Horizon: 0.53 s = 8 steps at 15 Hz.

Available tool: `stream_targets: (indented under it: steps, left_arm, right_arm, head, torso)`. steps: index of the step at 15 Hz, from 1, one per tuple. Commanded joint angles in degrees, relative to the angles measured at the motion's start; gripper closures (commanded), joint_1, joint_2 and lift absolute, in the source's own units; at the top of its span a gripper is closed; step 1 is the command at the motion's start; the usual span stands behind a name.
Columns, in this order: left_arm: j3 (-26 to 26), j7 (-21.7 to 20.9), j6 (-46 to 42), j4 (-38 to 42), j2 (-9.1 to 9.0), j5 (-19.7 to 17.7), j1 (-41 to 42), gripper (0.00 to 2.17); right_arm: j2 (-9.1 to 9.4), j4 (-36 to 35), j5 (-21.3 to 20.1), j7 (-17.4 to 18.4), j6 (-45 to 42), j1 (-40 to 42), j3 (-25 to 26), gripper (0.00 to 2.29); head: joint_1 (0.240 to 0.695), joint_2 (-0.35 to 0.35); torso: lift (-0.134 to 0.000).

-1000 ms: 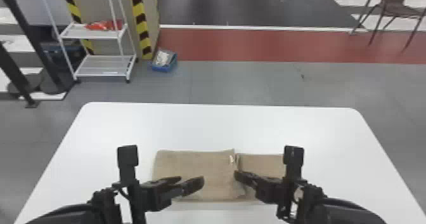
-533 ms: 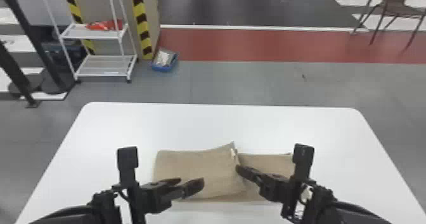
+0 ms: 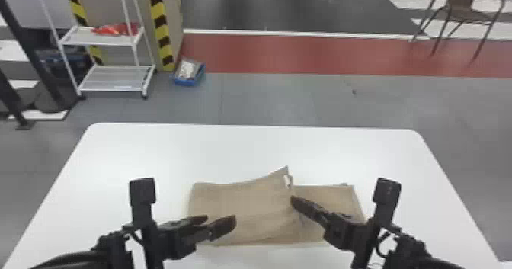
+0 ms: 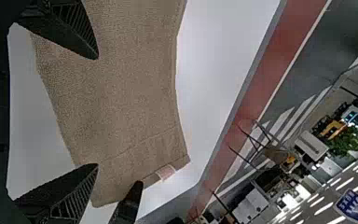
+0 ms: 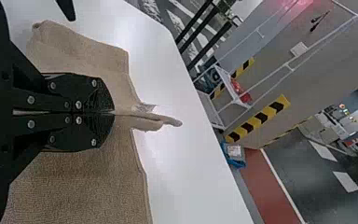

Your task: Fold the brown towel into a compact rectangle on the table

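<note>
The brown towel (image 3: 240, 203) lay on a white table (image 3: 244, 150), beneath and between two black grippers. The right gripper (image 3: 292, 199) had its jaws together, clamped on the towel; in the right wrist view, the pinched cloth ran out past their tips in a narrow ridge. Just beyond these jaws, a corner of the upper layer poked up, with a small white tag (image 3: 287, 180) beside it. To the right of the tips, a flatter lower layer reached out under the right gripper. The left gripper (image 3: 220, 221) had its jaws well apart over the left, near part of the towel; whether their tips touched it, I cannot tell. Far ahead of both jaws, past the table, stood a white rack (image 3: 103, 40) and a brown chair (image 3: 463, 1).
</note>
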<state>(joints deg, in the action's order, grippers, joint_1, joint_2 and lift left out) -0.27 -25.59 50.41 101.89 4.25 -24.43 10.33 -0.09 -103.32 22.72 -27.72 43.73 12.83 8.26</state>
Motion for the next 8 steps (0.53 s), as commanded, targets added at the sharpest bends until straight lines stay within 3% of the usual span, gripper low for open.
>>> stream_targets:
  steps: [1, 8]
  left_arm:
    - [-0.17, 0.01, 0.18, 0.06, -0.03, 0.0, 0.04, 0.06]
    - [0.71, 1.07, 0.53, 2.7, -0.03, 0.09, 1.45, 0.06]
  right_arm:
    - [0.14, -2.15, 1.1, -0.5, 1.23, 0.53, 1.67, 1.29]
    - [0.14, -5.58, 3.56, -3.31, 4.22, 2.81, 9.4, 1.29]
  head:
    - [0.695, -0.07]
    - [0.695, -0.12]
  torso:
    - [0.0]
    - [0.0]
